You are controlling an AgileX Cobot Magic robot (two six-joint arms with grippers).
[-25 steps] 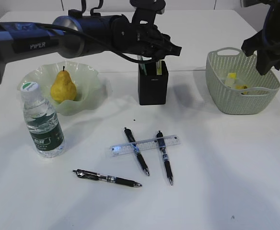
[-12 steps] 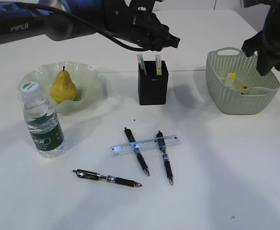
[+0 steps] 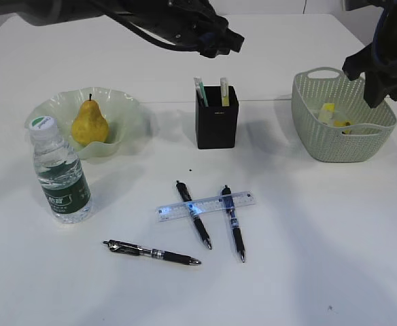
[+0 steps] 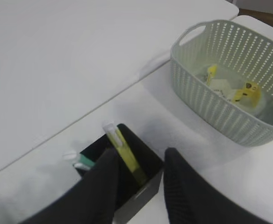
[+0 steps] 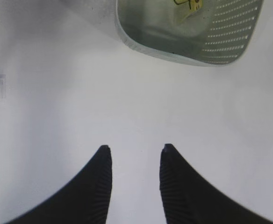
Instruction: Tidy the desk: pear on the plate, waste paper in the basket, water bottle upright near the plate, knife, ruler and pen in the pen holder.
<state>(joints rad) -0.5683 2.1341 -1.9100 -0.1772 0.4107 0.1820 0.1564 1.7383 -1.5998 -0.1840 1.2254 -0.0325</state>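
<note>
Left claw (image 4: 139, 175), part open and empty, hangs above the pen holder (image 3: 217, 117); right claw (image 5: 134, 175), likewise, hovers beside the basket (image 3: 341, 129). Ruler (image 3: 205, 205) lies across two pens (image 3: 215, 219) on the worktop (image 3: 321, 238); a careless grab may scatter them.

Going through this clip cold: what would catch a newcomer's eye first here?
Probably the yellow pear sitting in the ruffled green plate at left, with the water bottle upright in front of it. Next, the clutter mid-desk: a clear ruler lying across two pens, a third pen nearer the camera. Both claws hang empty above the desk.
</note>
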